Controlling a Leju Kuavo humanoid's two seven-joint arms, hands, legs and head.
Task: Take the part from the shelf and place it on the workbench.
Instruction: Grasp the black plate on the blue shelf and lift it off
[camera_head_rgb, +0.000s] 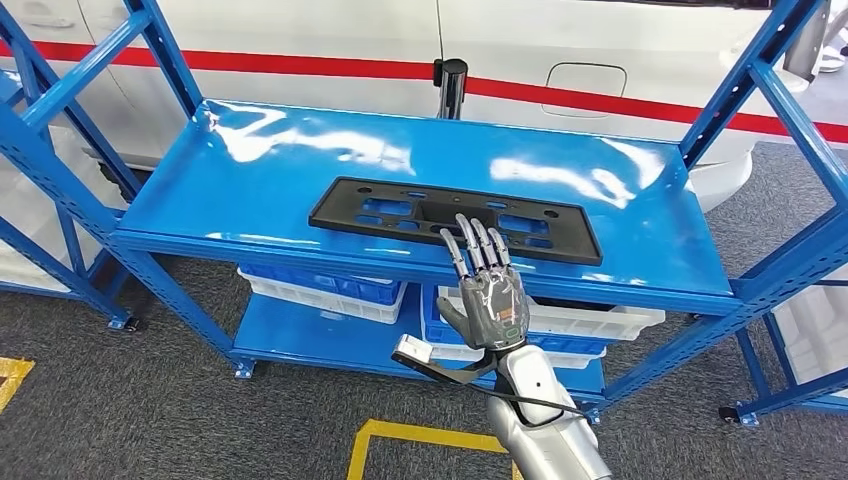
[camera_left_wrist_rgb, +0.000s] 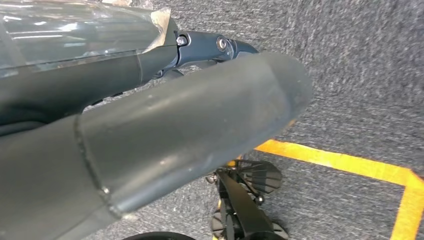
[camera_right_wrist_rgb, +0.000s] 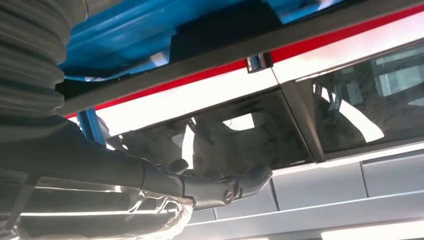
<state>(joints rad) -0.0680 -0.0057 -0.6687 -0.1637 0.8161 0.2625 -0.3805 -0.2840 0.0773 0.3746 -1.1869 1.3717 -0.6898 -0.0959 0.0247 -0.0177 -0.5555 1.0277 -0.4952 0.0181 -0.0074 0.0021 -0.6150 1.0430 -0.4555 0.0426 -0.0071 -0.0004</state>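
Note:
A flat black plastic part (camera_head_rgb: 435, 212), a long frame with cut-outs, lies on the top level of the blue shelf (camera_head_rgb: 260, 180), near its front edge. My right hand (camera_head_rgb: 490, 300) is raised in front of that edge with its fingers straight and apart, the fingertips (camera_head_rgb: 470, 240) over the part's near rim, holding nothing. In the right wrist view my right hand (camera_right_wrist_rgb: 150, 180) points toward the white vehicle. My left hand (camera_left_wrist_rgb: 175, 135) hangs over the grey carpet with its fingers out and nothing in it.
White and blue bins (camera_head_rgb: 320, 290) stand on the shelf's lower level. A white vehicle with a red barrier belt in front of it stands behind the shelf, with a black post (camera_head_rgb: 450, 85) at the back edge. Blue uprights and braces (camera_head_rgb: 770, 90) flank both ends. Yellow floor lines (camera_head_rgb: 400, 435) mark the carpet.

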